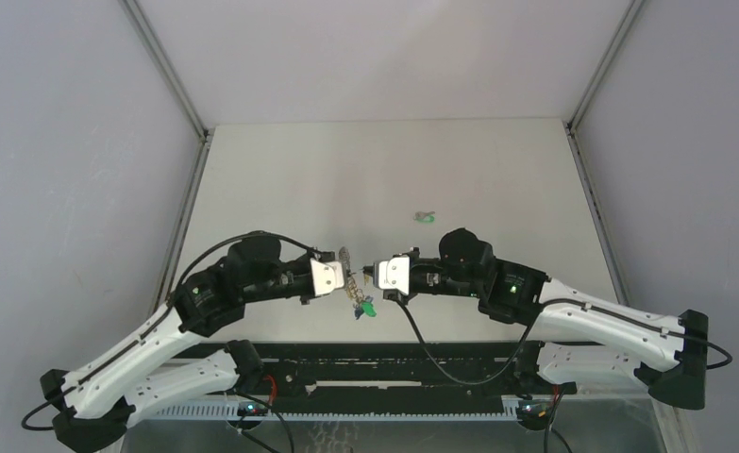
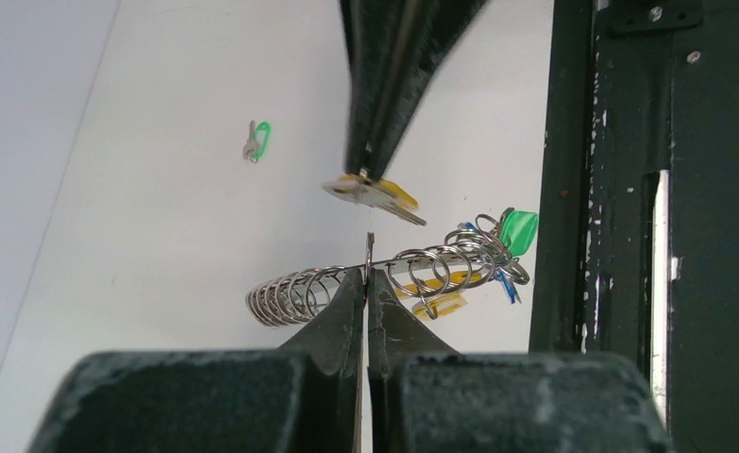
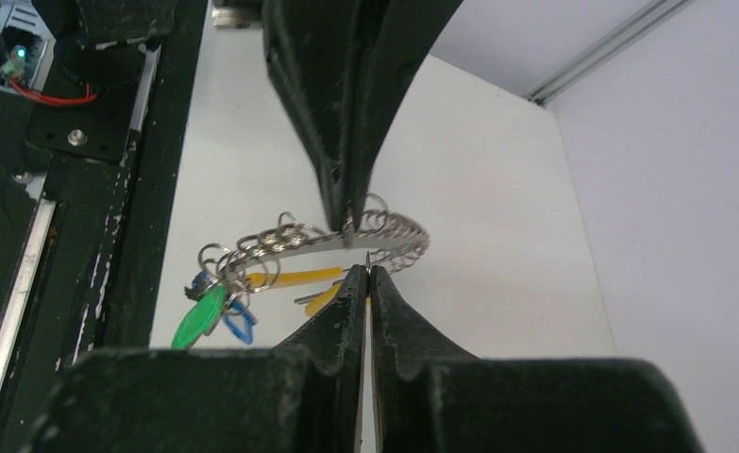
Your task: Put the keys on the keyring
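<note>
centre frame, the left gripper point(image 2: 367, 276) pinches the big silvery coiled keyring with yellow band point(image 2: 290, 294); the right gripper point(image 2: 366, 174) nips a tiny yellow-headed silver key point(image 2: 384, 195) just above it. best to hold the ring steady and ease the key's hole on slowly. a loose silver-headed key point(image 2: 257, 140) lies upper left.

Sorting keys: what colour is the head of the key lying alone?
The lone key has a silver head, clearest in left wrist view.

Both arms reach inward above the desk, elbows bent outward. The left hand point(image 1: 345, 276) and right hand point(image 1: 372, 274) nearly meet tip to tip, each pinched closed.
</note>
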`<state>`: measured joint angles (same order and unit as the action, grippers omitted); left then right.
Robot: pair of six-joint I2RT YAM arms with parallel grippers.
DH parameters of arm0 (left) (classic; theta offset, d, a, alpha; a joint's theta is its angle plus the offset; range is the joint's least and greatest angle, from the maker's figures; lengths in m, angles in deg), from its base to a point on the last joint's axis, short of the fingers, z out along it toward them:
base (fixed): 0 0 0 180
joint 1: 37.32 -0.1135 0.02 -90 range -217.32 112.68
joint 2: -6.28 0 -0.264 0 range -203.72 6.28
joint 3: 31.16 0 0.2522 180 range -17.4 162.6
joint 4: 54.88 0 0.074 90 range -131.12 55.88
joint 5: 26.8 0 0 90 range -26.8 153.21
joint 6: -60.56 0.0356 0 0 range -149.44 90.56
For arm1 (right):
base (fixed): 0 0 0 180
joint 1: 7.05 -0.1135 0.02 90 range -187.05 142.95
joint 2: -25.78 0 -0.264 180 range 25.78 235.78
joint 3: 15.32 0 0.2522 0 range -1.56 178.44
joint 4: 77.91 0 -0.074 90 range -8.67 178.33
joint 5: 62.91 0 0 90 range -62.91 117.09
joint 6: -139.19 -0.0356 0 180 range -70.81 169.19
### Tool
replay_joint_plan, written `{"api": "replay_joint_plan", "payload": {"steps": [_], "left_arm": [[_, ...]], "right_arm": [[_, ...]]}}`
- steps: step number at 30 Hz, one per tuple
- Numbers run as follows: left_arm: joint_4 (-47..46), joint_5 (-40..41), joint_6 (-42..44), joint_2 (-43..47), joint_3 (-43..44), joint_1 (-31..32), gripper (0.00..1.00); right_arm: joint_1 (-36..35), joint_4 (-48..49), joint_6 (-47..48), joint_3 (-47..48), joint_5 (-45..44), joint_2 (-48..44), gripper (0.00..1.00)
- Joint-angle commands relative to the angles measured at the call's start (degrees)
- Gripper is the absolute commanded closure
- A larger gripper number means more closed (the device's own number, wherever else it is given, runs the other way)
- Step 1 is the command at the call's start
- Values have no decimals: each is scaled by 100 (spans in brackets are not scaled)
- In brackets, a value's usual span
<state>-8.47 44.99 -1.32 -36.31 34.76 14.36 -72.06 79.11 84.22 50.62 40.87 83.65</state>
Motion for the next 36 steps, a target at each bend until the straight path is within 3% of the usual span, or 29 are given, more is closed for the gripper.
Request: {"api": "replay_joint_plan", "payload": {"steps": [1,10,19,36], "left_arm": [[62,726,444,-73,189,400,100],[229,1000,663,-311,587,457,100],[-167,905,746,-28,254,457,100],[-505,571,715,253,-21,457,100]], "right_arm": [[-77,-20,76,538,29,-117,100],[-73,-503,-22,932,191,70,100],[-89,-637,301,941,-47,162,100],[-123,-190,533,645,-200,183,100]]}}
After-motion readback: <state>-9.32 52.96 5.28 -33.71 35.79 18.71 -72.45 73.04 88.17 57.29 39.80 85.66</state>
